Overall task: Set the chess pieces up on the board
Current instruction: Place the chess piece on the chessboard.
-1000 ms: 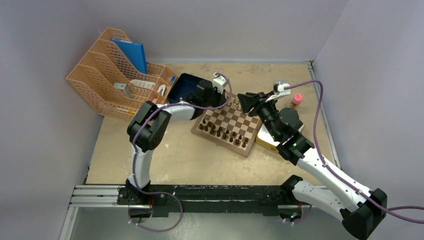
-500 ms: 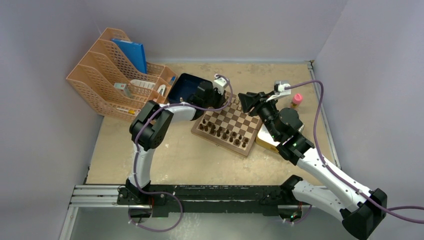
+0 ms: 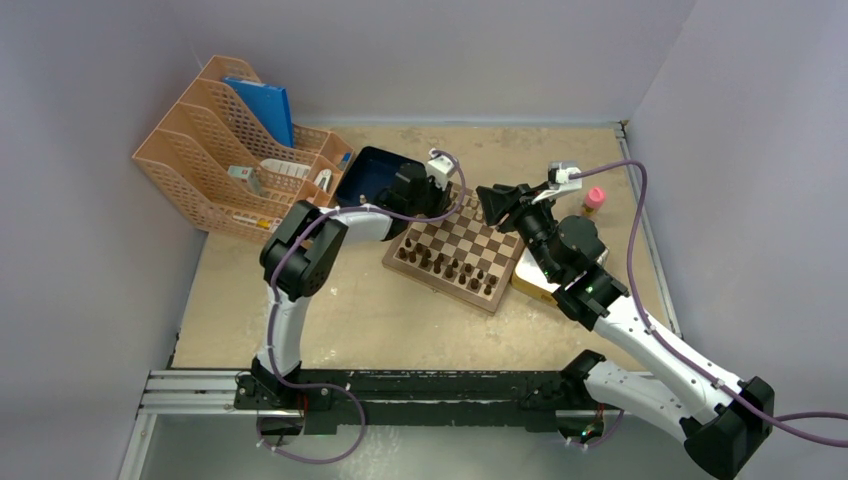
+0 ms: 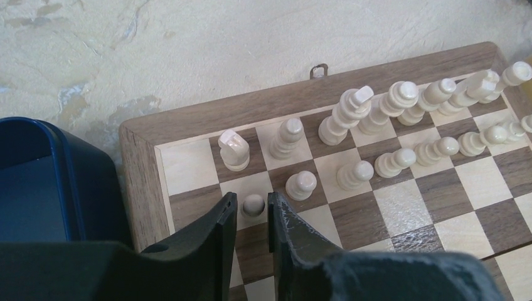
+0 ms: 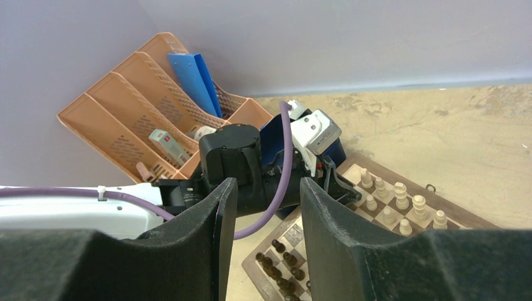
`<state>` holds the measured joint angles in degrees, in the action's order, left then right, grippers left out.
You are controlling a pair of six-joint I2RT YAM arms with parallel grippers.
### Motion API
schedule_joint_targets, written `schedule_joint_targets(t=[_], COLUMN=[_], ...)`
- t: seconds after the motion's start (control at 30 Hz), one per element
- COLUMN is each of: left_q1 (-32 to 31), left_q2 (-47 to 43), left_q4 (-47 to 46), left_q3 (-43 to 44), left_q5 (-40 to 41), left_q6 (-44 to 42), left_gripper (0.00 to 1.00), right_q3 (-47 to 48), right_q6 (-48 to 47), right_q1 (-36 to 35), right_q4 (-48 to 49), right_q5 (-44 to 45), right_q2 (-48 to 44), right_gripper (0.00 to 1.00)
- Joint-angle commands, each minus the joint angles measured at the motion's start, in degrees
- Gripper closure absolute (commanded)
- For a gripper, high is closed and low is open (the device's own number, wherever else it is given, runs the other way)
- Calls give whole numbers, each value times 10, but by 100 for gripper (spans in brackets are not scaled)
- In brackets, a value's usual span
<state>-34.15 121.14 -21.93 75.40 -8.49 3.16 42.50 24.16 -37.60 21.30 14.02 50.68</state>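
Soft, even light everywhere; blur only close to the wrist lenses.

From overhead, the board (image 3: 459, 247) lies in flat, diffuse light with only faint shadows beside it, and the small pieces on it barely resolve. In the left wrist view a pale sheen sits on a dark square at the board's near right, and the chess pieces (image 4: 351, 113) toward its right end lean outward. In front of the board, the left gripper (image 4: 251, 202) is dark and soft-edged, as is the right gripper (image 5: 266, 186).
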Motion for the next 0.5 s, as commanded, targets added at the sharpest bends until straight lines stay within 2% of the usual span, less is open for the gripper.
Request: schedule_joint_targets(t=[0.0,0.2,0.47], left_q1=[-1,-1,-1], left_q2=[6,4,-10], left_q4=[-7,-7,-1], left_q3=[23,22,22], left_q5=[4,3,-8], left_q6=[-15,-16,-10], left_gripper=[75,69,68], right_q3=[13,13,13], right_q6=[-8,-8,-8], right_q1=[-1,-1,-1], right_q4=[23,23,23], right_q5=[10,9,9], right_q2=[-4,-4,-4], right_gripper=[55,55,55])
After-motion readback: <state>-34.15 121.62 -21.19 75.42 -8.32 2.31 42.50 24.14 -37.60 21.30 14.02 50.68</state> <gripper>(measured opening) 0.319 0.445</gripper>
